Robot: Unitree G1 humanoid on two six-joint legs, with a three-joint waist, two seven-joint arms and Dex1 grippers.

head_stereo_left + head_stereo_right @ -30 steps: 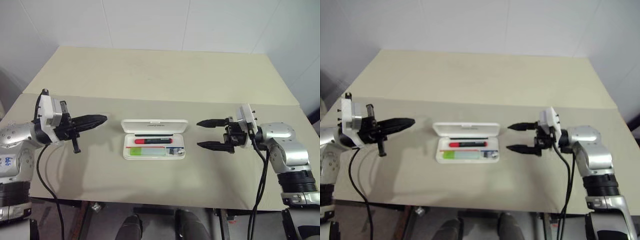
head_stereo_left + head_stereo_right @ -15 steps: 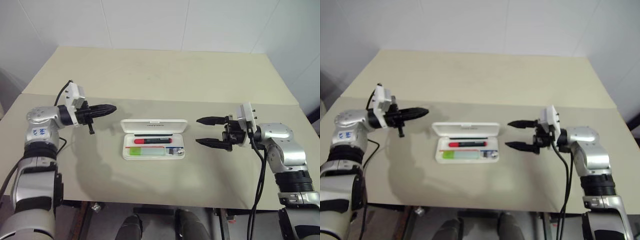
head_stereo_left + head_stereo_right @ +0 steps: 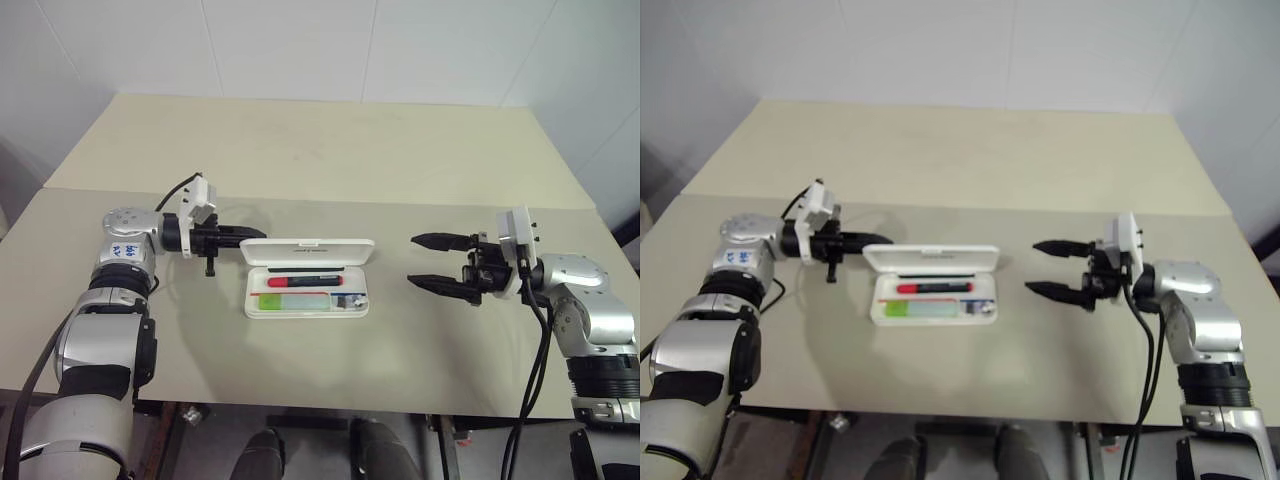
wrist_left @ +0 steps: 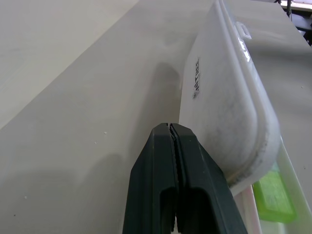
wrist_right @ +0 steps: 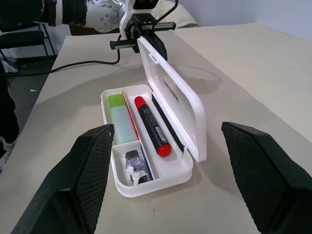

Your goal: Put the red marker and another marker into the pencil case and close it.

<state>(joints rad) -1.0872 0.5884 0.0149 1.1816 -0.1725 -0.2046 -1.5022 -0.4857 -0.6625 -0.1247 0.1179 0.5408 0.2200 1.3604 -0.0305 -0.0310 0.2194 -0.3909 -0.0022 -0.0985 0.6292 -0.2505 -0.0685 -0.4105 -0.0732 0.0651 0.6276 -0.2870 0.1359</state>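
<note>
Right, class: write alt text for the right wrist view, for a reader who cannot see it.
An open white pencil case lies on a beige table, holding a red marker and a green-ended flat block. The left gripper, shut, is at the far end of the raised lid; the right gripper's open fingers frame the view.

From head height we look forward and down with two eyes over the same table point(image 3: 320, 150), while our left wrist camera sits very close behind the case lid point(image 4: 224, 92) and our right wrist camera faces the open case point(image 5: 146, 131) from farther off.
</note>
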